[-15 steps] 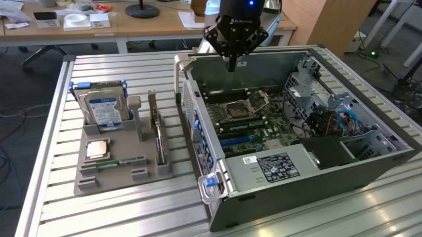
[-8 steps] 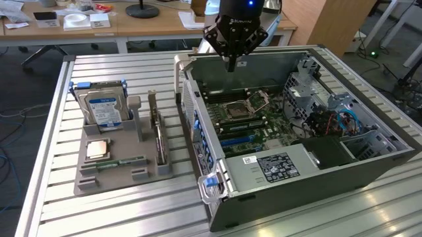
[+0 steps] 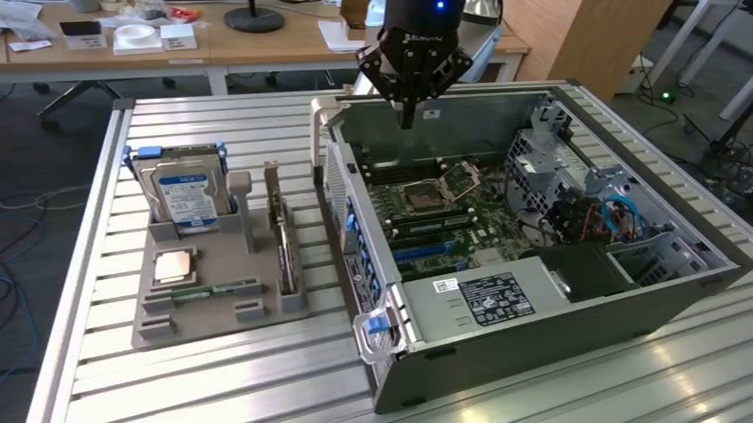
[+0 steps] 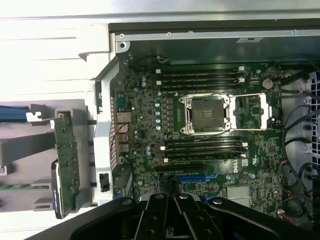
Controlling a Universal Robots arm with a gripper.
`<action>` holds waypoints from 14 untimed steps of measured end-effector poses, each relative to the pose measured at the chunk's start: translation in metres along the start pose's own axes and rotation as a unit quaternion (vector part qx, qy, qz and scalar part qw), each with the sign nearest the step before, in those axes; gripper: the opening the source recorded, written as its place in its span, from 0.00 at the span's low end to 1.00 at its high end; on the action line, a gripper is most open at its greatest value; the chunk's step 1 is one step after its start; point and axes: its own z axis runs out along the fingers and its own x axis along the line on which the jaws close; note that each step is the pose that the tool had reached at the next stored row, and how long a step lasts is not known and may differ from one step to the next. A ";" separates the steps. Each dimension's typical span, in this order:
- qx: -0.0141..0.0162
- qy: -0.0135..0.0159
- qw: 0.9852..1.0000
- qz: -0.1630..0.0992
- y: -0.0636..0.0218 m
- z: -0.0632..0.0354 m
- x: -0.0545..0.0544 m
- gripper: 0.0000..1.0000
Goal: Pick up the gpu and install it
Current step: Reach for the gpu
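Closest to the exterior camera stood the front corner of the open grey metal computer case [image 3: 588,326], lying on its side on the slatted aluminium bench [image 3: 212,388]. At about twelve o'clock of the case in that view, over its open inside, hung the black tool [image 3: 407,122]. It was clenched shut and held nothing.

The gpu [image 3: 282,238], a thin flat card of green circuit board with a black face, stood on edge in a grey plastic holder [image 3: 224,313]. It was at about nine o'clock of the case, just beside the case's wall and well apart from the tool. In the same holder, further toward nine o'clock, stood a silver hard drive with a blue-white label [image 3: 189,194], and a small narrow green RAM stick [image 3: 218,289] stood on edge near it.

Several things looked risky. A clenched tool brought down on so thin an upright card would likely strike its edge rather than straddle it. With the case wall so close, a finger could catch there or nudge the card askew in its slot. An off-centre grip might let the long card swing. Inside the case, the blue expansion slot [image 4: 192,177] on the green motherboard [image 4: 270,150] looked narrow, so a tilted card could jam or scrape nearby parts.
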 end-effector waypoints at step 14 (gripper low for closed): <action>0.000 0.000 1.000 0.000 -0.0012 -0.0002 0.016 0.11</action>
